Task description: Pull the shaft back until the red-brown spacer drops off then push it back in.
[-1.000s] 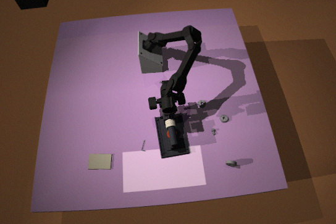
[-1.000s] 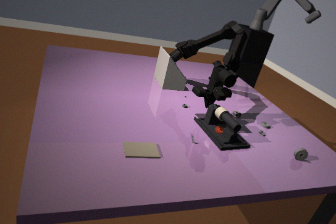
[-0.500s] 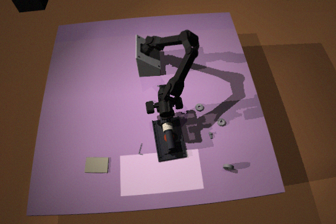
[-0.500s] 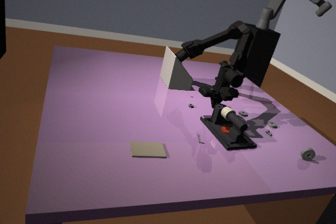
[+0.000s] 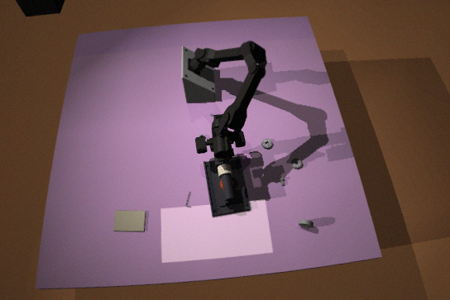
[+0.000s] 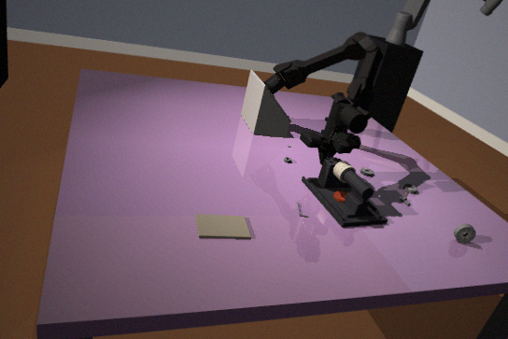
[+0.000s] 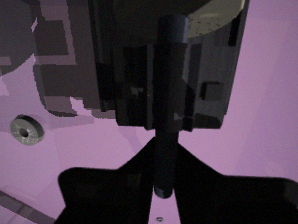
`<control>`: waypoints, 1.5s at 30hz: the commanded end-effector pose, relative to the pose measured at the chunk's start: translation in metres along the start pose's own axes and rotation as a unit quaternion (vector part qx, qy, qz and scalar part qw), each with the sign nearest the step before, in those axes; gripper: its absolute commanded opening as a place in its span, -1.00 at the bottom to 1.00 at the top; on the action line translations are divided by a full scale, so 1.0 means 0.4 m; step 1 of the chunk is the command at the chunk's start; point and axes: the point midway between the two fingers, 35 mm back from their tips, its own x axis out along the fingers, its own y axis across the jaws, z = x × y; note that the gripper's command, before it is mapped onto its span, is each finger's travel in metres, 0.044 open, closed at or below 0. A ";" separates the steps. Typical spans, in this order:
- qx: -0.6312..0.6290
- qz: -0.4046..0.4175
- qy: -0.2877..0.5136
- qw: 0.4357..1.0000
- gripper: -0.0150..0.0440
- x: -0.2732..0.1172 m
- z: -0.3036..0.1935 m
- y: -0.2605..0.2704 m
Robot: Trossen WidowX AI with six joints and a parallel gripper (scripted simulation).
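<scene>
The dark shaft (image 7: 166, 162) sticks out past the end block (image 7: 132, 100) (image 6: 327, 175) of the black base (image 5: 209, 188) (image 6: 323, 202). My gripper (image 7: 162, 141) (image 6: 325, 159) is shut on the shaft's protruding end, just behind that block. A cream ring (image 5: 224, 169) (image 6: 344, 170) sits in front of the block, in line with a thick black cylinder (image 5: 228, 189) (image 6: 359, 185). A red-orange piece, apparently the red-brown spacer (image 5: 221, 185) (image 6: 340, 196), is low over the base beneath the cylinder, off the shaft line; whether it touches the base is unclear. The cylinder partly hides it from above.
Grey rings (image 5: 270, 144) (image 6: 411, 189) and a thick grey wheel (image 5: 306, 223) (image 6: 459, 230) lie to the right. A small angled rod (image 5: 189, 199) (image 6: 300, 211) and a beige plate (image 5: 129, 221) (image 6: 223, 226) lie left. The wedge mount (image 5: 200, 92) (image 6: 273, 119) stands behind.
</scene>
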 end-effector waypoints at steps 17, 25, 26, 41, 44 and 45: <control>0.000 -0.001 -0.004 1.000 -0.49 -0.005 0.023 0.001; 0.000 -0.001 -0.004 1.000 -0.49 -0.005 0.029 0.001; 0.000 -0.001 -0.004 1.000 -0.49 -0.005 0.030 0.001; 0.000 -0.001 -0.004 1.000 -0.49 -0.005 0.038 0.001; 0.000 -0.001 -0.004 1.000 -0.49 -0.005 0.040 0.001; 0.000 -0.001 -0.004 1.000 -0.49 -0.005 0.040 0.001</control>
